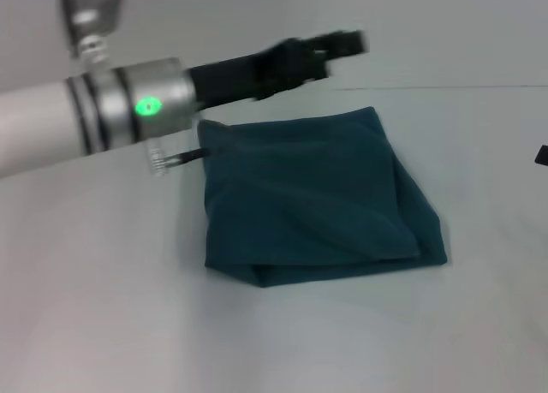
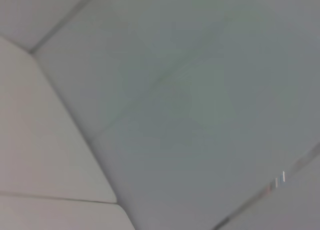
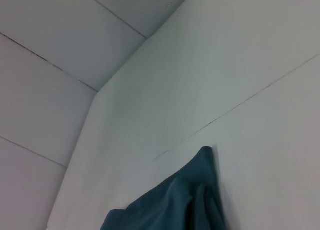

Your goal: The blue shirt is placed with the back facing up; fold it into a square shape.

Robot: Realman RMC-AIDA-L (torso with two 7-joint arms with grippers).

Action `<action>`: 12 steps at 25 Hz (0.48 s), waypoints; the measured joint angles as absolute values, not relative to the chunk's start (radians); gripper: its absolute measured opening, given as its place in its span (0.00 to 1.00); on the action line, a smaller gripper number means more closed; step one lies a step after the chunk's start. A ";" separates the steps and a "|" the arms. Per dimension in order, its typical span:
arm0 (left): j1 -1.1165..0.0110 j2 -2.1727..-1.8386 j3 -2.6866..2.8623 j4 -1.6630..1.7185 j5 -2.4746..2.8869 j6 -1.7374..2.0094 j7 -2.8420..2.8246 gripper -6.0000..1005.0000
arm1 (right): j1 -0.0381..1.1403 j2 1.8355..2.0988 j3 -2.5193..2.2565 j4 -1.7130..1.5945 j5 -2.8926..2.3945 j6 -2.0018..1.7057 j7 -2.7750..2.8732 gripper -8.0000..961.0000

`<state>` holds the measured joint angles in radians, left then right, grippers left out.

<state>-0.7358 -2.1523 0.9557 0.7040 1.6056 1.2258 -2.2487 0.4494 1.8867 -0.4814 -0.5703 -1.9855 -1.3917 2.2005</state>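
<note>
Pale table (image 1: pixel 103 324), bearing shirt (image 1: pixel 317 196) folded to a rough square at centre. Left hand (image 1: pixel 338 46) above far edge, higher than right; grip unclear.

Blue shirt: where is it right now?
Head view: the blue shirt lies folded at the table's centre, just below the raised left end effector.

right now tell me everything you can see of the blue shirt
The blue shirt is dark teal-blue soft fabric, folded into a rough, slightly skewed square lying flat on the pale table. Layered edges show along its near side, with shallow creases on top. No lettering shows. The left gripper hangs above its far edge, apparently not touching it. One corner peaks up in the right wrist view.
</note>
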 joint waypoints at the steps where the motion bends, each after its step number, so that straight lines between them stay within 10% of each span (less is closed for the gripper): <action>1: -0.716 -2.142 0.946 0.705 1.607 1.249 -2.292 0.67 | 0.451 1.886 -0.482 -0.570 -1.988 -1.394 2.201 0.73; 12: -0.525 -2.078 0.748 0.754 1.847 1.619 -2.377 0.95 | 0.517 1.850 -0.493 -0.579 -2.128 -1.482 2.269 0.73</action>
